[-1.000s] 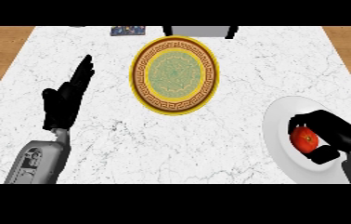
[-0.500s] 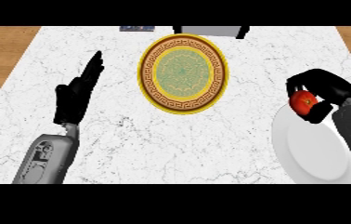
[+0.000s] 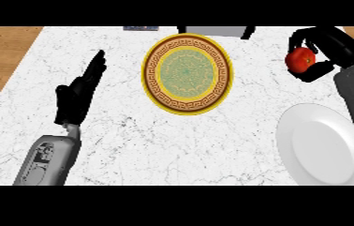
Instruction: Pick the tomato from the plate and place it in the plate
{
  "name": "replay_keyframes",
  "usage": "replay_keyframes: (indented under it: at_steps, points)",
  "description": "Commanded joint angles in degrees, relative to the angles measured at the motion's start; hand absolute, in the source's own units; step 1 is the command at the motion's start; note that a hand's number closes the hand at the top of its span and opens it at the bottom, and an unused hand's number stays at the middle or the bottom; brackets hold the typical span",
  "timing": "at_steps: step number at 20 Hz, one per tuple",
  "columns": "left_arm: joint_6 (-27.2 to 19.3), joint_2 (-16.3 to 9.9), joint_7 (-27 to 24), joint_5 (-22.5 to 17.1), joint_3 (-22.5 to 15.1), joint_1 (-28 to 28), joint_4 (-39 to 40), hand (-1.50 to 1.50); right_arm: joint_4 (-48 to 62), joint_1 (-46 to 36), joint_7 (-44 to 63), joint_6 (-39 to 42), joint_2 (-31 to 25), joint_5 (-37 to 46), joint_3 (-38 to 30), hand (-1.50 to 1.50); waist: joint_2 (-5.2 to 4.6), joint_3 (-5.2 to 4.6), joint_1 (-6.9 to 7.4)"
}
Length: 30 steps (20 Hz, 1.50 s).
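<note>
Tomato (image 3: pixel 300 59) held in right hand (image 3: pixel 325 51), white plate (image 3: pixel 318 147), patterned plate (image 3: pixel 187 74)

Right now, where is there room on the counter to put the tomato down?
The gold patterned plate holds nothing. The white plate is bare too. Open marble lies between the left robot hand and the gold patterned plate. The far right is crowded: the right robot hand holds the tomato there.
</note>
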State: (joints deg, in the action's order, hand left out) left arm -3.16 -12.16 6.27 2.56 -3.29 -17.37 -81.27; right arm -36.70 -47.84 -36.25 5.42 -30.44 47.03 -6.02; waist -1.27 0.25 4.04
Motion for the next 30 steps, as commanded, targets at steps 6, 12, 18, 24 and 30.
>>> replay_keyframes:
  at_steps: [6, 12, 18, 24, 30]
  points:
    - [-0.4, -0.2, -0.9, 0.4, 1.7, 1.2, 2.6, 0.0, 4.6, -11.3, -13.5, 5.0, 2.9, -6.1, -3.0, 1.5, 0.85, -0.23, -2.49]
    - [-0.4, 0.3, -3.5, 1.1, 1.3, 3.9, 1.1, 0.0, 9.9, -19.7, -7.5, 10.8, 8.6, -5.7, -1.8, 1.5, 0.93, -0.28, -2.29]
    - [-1.0, 0.5, 1.0, 1.7, 1.6, 1.5, -1.0, 0.0, 11.4, -18.6, -3.0, 5.7, 19.4, -4.0, 0.7, 1.5, 1.13, -0.25, -2.94]
    - [-1.2, 2.3, -0.5, 2.2, 0.7, 3.7, -1.4, 0.0, 14.0, -19.9, 0.9, 0.7, 25.2, -0.2, 3.8, 1.5, 0.91, -0.25, -2.54]
    - [-0.1, 1.5, -0.3, 1.9, 2.1, -0.6, 2.5, 0.0, 18.8, -19.6, 6.2, -9.8, 30.2, 6.6, 9.8, 1.5, 0.58, -0.26, -1.84]
